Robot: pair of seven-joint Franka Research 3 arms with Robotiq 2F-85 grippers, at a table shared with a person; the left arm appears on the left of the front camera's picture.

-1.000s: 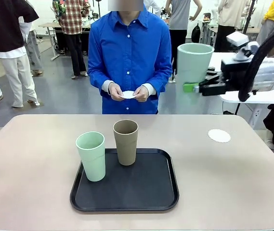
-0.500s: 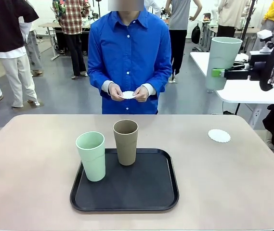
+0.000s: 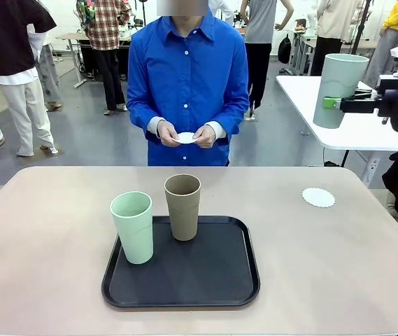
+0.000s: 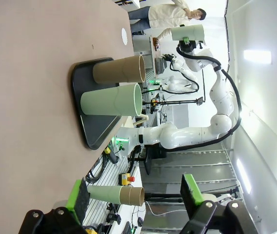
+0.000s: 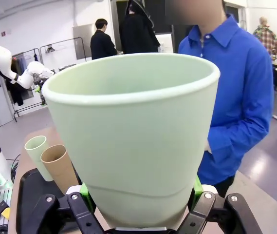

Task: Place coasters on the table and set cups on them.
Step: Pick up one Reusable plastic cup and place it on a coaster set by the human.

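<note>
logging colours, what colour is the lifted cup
The cup is pale mint green; clearest in right wrist view.

right gripper (image 5: 140, 192): black links, green pads (image 5: 84, 189), silver screws (image 5: 74, 197).
right arm (image 4: 192, 135): white, rounded joints, black cable (image 4: 235, 109) alongside.
person (image 3: 188, 77): blue buttoned shirt, white cuffs.

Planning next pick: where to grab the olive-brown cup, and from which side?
Take the olive-brown cup by its lower wall, fingers level, from the robot's right, probably. It stands upright, narrowing downward; the mint cup stands close at its left on the tray.
</note>
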